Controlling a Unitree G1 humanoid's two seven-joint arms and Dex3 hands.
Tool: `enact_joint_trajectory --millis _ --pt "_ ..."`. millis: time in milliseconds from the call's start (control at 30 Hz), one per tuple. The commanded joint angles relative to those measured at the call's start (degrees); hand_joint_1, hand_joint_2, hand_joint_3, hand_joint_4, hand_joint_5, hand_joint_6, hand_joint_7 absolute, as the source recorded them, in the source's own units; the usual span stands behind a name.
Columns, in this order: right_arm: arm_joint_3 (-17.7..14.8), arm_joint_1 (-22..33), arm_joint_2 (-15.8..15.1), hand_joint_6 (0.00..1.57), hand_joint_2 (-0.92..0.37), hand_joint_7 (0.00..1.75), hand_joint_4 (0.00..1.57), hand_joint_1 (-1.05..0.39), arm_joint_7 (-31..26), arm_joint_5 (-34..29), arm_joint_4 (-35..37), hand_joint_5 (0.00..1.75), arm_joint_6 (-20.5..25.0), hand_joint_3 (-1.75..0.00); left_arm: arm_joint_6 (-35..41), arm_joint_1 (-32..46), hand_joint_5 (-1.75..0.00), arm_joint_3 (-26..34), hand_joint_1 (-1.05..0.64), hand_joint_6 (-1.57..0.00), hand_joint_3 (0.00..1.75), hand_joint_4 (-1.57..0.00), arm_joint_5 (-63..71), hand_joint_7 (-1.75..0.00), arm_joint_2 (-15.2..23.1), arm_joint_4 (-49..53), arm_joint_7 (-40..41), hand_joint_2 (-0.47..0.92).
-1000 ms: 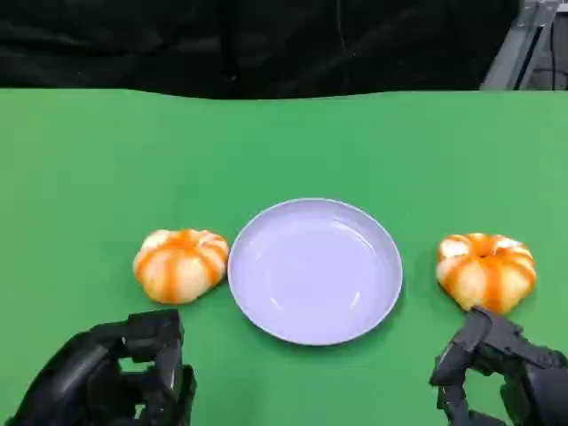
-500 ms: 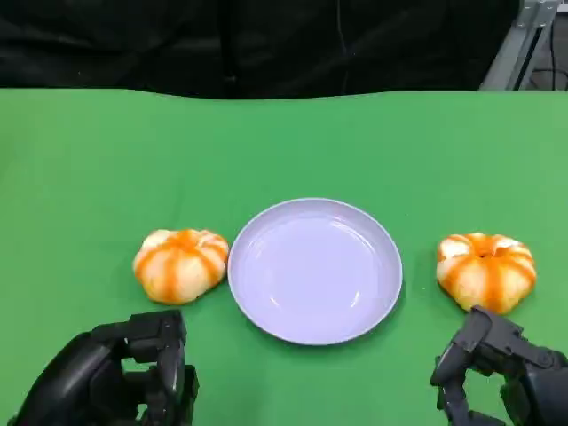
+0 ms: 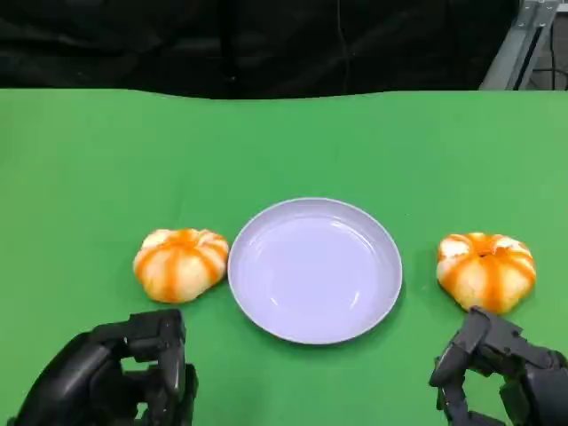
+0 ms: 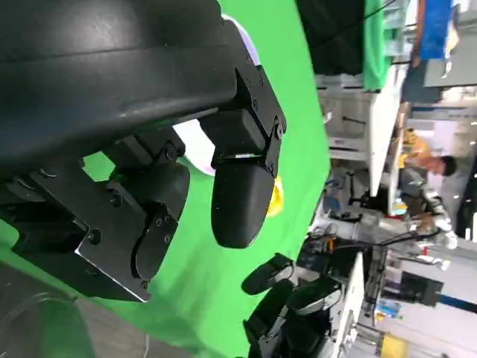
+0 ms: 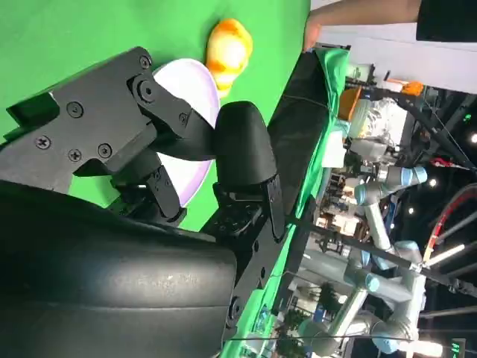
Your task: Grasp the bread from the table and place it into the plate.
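Two round breads with orange stripes lie on the green table, one (image 3: 181,264) just left of the plate and one (image 3: 485,270) to its right. The pale lilac plate (image 3: 315,270) sits between them, with nothing in it. My left hand (image 3: 115,377) hovers above the table at the near left, fingers curled in, holding nothing, a short way in front of the left bread. My right hand (image 3: 501,373) is at the near right, fingers bent and apart, just in front of the right bread. In the right wrist view the left bread (image 5: 228,46) and plate rim (image 5: 201,74) appear beyond my fingers (image 5: 242,153).
The green table (image 3: 284,151) runs back to a dark curtain. A metal frame (image 3: 519,44) stands at the far right corner. The wrist views show a person (image 4: 428,160) and lab equipment beyond the table.
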Motion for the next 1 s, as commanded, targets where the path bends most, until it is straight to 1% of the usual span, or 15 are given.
enact_joint_trajectory --millis 33,67,100,167,200,233,400,433,467,533,567,633,700,900,1000 --pt "-0.5 0.3 -0.5 0.71 -0.53 1.59 0.81 -0.13 -0.3 0.3 -0.1 1.75 -0.4 -1.18 -1.4 0.7 -1.75 0.6 0.23 -0.72 1.55 -0.89 0.6 -1.75 0.0 0.0 0.6 0.53" --pt "-0.4 0.3 -0.4 0.71 -0.53 1.59 0.81 -0.13 -0.4 0.2 -0.1 1.75 -0.5 -1.18 -5.7 1.0 -1.75 0.5 0.23 -0.72 1.55 -0.89 4.0 -1.75 -0.5 0.7 1.4 0.53" --pt "-0.4 0.4 -0.4 0.71 -0.53 1.59 0.81 -0.13 -0.5 0.2 -0.2 1.75 -0.5 -1.18 -9.2 1.1 -1.57 0.5 0.07 -0.50 1.30 -0.56 6.6 -1.46 -1.0 1.4 2.1 0.49" --pt "-0.4 0.3 -0.4 0.71 -0.53 1.59 0.81 -0.13 -0.3 0.5 -0.2 1.75 -0.4 -1.18 -16.1 1.1 -1.44 0.3 -0.08 -0.42 1.00 -0.36 12.0 -1.14 -1.2 3.4 3.0 0.55" --pt "-0.3 0.3 -0.4 0.71 -0.53 1.59 0.81 -0.13 -0.2 0.5 -0.2 1.75 -0.3 -1.19 -17.7 1.0 -1.38 0.2 -0.14 -0.41 0.87 -0.32 13.0 -1.02 -1.1 4.1 3.1 0.59" --pt "-0.3 0.3 -0.4 0.71 -0.53 1.59 0.81 -0.13 -0.2 0.6 -0.2 1.75 -0.3 -1.19 -18.9 0.9 -1.36 0.0 -0.16 -0.40 0.82 -0.30 13.6 -0.98 -1.2 4.7 3.3 0.61" --pt "-0.3 0.3 -0.4 0.72 -0.53 1.59 0.81 -0.13 -0.2 0.6 -0.2 1.75 -0.3 -1.19 -20.9 0.9 -1.34 -0.3 -0.18 -0.41 0.76 -0.29 14.1 -0.92 -1.2 5.8 3.5 0.63" --pt "-0.4 0.1 -0.3 0.72 -0.53 1.59 0.81 -0.13 -0.4 0.4 -0.1 1.75 -0.2 -1.19 -23.2 0.4 -1.28 0.1 -0.25 -0.38 0.70 -0.24 17.8 -0.87 -0.2 6.1 4.5 0.66" --pt "-0.4 0.0 -0.3 0.72 -0.53 1.59 0.81 -0.13 -0.5 0.2 0.0 1.75 0.0 -1.19 -24.9 0.1 -1.09 0.3 -0.41 -0.34 0.47 -0.14 20.7 -0.70 0.6 6.4 5.2 0.78" --pt "-0.5 -0.1 -0.3 0.71 -0.53 1.59 0.81 -0.14 -0.5 0.2 0.1 1.75 0.2 -1.18 -27.3 -0.3 -0.86 0.5 -0.57 -0.35 0.26 -0.07 24.8 -0.45 1.6 6.8 6.4 0.89" --pt "-0.5 -0.1 -0.4 0.71 -0.53 1.59 0.81 -0.14 -0.5 0.2 0.1 1.75 0.2 -1.18 -27.6 -0.4 -0.82 0.4 -0.59 -0.36 0.23 -0.06 25.4 -0.40 1.7 7.0 6.6 0.91" --pt "-0.6 -0.5 -0.5 0.71 -0.53 1.59 0.81 -0.14 -0.5 0.0 0.7 1.75 -0.3 -1.17 -29.4 -1.5 -0.70 0.2 -0.65 -0.37 0.13 -0.03 31.7 -0.30 2.5 6.9 9.3 0.92" --pt "-0.8 -0.7 -0.6 0.72 -0.53 1.59 0.81 -0.15 -0.6 -0.2 1.0 1.75 -0.6 -1.16 -30.5 -2.1 -0.63 0.0 -0.70 -0.40 0.07 -0.02 35.7 -0.23 2.9 7.0 11.1 0.92" --pt "-1.0 -1.1 -0.7 0.72 -0.53 1.59 0.81 -0.15 -0.3 0.0 1.1 1.75 0.3 -1.15 -36.0 -8.8 -0.60 -1.5 -0.87 -0.52 0.00 -0.09 53.6 -0.12 6.5 10.5 19.2 0.90" --pt "-1.0 -1.2 -0.6 0.72 -0.53 1.59 0.81 -0.14 -0.3 0.2 1.5 1.75 -0.3 -1.15 -37.5 -11.9 -0.59 -2.4 -0.89 -0.53 0.00 -0.10 60.0 -0.09 8.7 12.4 22.2 0.89"
